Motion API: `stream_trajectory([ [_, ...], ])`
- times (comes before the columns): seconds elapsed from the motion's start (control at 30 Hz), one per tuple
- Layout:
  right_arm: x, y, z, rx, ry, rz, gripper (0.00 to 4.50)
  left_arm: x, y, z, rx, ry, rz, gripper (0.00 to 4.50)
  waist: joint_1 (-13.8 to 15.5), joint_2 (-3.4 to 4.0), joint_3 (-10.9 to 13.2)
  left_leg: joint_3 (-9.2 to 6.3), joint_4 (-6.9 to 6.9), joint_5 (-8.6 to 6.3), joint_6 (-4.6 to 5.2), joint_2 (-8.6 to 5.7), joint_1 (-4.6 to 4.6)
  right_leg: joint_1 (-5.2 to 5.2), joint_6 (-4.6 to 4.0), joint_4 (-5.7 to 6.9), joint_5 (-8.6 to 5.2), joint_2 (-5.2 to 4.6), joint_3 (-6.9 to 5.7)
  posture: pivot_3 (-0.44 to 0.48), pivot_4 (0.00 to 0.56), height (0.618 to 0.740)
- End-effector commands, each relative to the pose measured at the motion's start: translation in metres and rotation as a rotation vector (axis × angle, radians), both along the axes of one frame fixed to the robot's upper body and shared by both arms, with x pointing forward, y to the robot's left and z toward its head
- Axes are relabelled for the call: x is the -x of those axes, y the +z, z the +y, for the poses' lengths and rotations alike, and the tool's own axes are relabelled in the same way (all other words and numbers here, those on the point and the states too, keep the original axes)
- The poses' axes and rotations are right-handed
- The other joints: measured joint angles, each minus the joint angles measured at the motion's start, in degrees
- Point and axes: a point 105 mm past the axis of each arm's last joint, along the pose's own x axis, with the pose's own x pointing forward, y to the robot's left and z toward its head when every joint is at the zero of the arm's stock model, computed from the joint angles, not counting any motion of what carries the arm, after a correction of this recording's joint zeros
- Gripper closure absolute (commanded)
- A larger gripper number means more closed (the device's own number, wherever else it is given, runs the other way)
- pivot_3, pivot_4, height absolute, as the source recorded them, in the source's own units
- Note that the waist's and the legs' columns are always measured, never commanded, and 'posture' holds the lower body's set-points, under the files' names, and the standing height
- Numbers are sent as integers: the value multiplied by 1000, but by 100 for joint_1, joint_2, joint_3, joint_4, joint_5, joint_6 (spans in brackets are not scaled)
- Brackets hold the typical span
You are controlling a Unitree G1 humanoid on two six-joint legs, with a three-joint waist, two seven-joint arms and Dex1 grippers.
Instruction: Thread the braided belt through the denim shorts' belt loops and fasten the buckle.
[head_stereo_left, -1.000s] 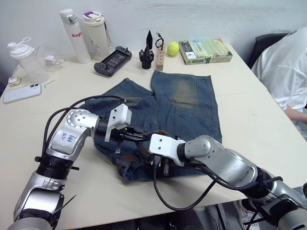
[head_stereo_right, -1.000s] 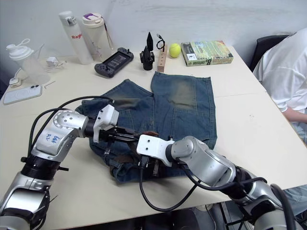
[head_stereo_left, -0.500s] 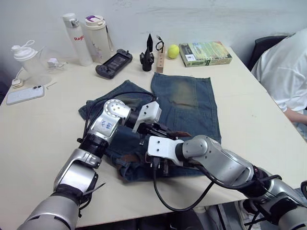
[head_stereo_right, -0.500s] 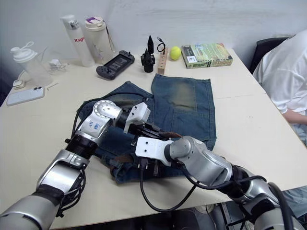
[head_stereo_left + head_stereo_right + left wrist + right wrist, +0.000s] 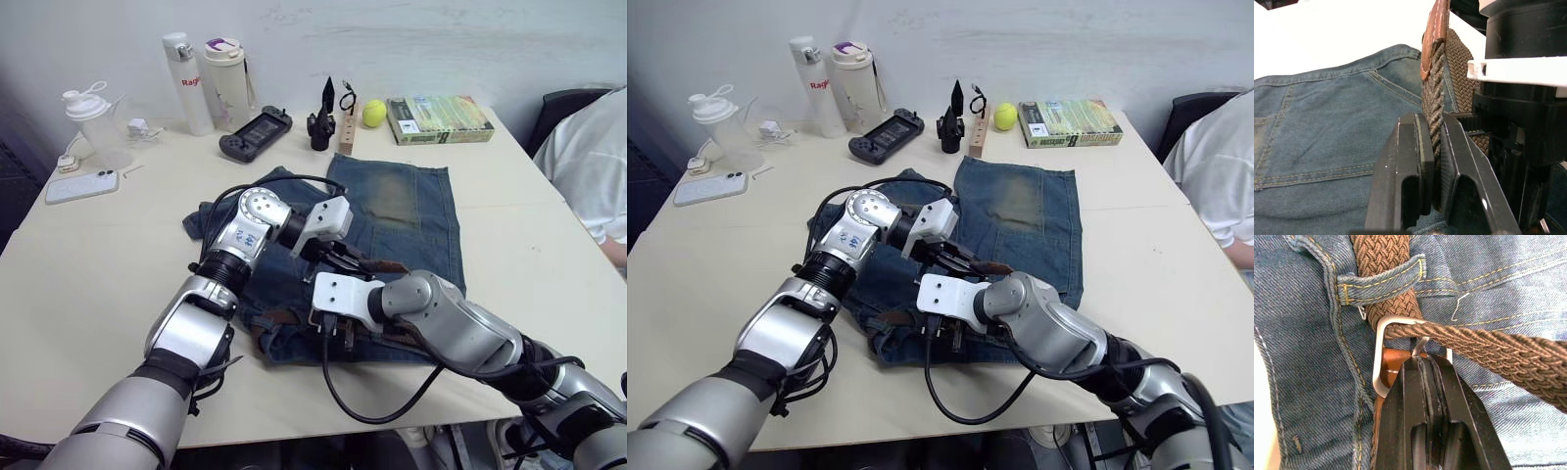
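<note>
The denim shorts (image 5: pixel 404 208) lie flat on the table, waistband nearest me. The braided belt (image 5: pixel 1382 254) runs under a belt loop (image 5: pixel 1380 282) and its free end passes through the silver buckle (image 5: pixel 1376 363). My right gripper (image 5: pixel 1423 361) is shut on the buckle, just behind the prong (image 5: pixel 1420 344). Beyond the right wrist, my left gripper (image 5: pixel 1432 120) is shut on the belt's free end (image 5: pixel 1433 83), a little below its tan tip (image 5: pixel 1437 34). That strap rises taut above the denim. In the left eye view the left gripper (image 5: pixel 361 262) sits just beyond the right gripper (image 5: pixel 333 331).
At the back of the table stand two bottles (image 5: pixel 203 70), a shaker (image 5: pixel 90 116), a game controller (image 5: pixel 254 133), black cones beside a wooden block (image 5: pixel 347 123), a tennis ball (image 5: pixel 373 114) and a book (image 5: pixel 438 106). A phone (image 5: pixel 80 186) lies far left. A person in white (image 5: pixel 598 166) sits at right.
The camera has shifted. My left gripper has swung right across the shorts, from left of the right wrist to just beyond it, drawing the belt's end through the buckle. The right gripper has stayed put.
</note>
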Motion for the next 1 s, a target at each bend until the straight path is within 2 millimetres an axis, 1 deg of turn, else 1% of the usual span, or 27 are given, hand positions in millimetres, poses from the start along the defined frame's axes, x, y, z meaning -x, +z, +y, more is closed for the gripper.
stream_trajectory([
  [0.03,29,-57,1,109,32,206,4472,-2,32,-22,98,-1,-96,4321,-10,-4,-3,1,0,0,0,0,-5,1,0,0,0,0,1,0,150,717],
  [0.1,29,-57,1,110,28,208,4472,-8,32,-12,109,42,-91,4321,-35,-3,0,3,-4,1,1,0,-13,3,-1,2,0,1,2,0,150,717],
  [0.23,29,-58,4,110,24,203,4472,-12,30,5,122,99,-79,4321,-171,9,9,3,-10,3,-1,6,-27,-11,-5,5,-2,12,-1,0,150,717],
  [0.33,28,-60,8,106,24,207,4472,-13,33,10,145,125,-68,4321,-232,3,17,5,-15,5,-4,9,-27,-13,-9,6,-4,20,-6,0,150,717],
  [0.43,26,-66,15,105,31,213,4472,-14,36,9,155,139,-68,4321,-283,3,17,3,-15,6,-6,10,-26,-11,-10,7,-5,21,-8,0,150,717],
  [0.53,24,-74,20,108,34,218,4472,-18,41,5,163,153,-76,4321,-302,3,17,3,-16,6,-6,11,-21,-8,-11,9,-5,22,-6,0,150,717],
  [0.63,21,-84,24,111,37,223,4472,-19,47,-3,172,145,-87,4321,-312,3,15,6,-21,7,-10,14,-12,-6,-12,11,-6,24,-5,0,150,717],
  [0.77,19,-92,27,111,48,226,4472,-13,55,-22,182,85,-109,4321,-306,4,11,9,-28,10,-18,15,0,-4,-16,18,-8,25,-4,0,150,717],
  [0.9,18,-96,30,109,57,228,4472,-7,63,-37,197,34,-125,4321,-311,23,-3,14,-35,10,-20,15,6,-4,-18,18,-9,24,-1,0,150,717],
  [1.0,27,-103,23,110,62,233,4472,-2,67,-46,209,5,-127,4321,-299,26,-9,14,-48,16,-29,15,10,-6,-24,18,-12,24,-2,0,150,717],
])
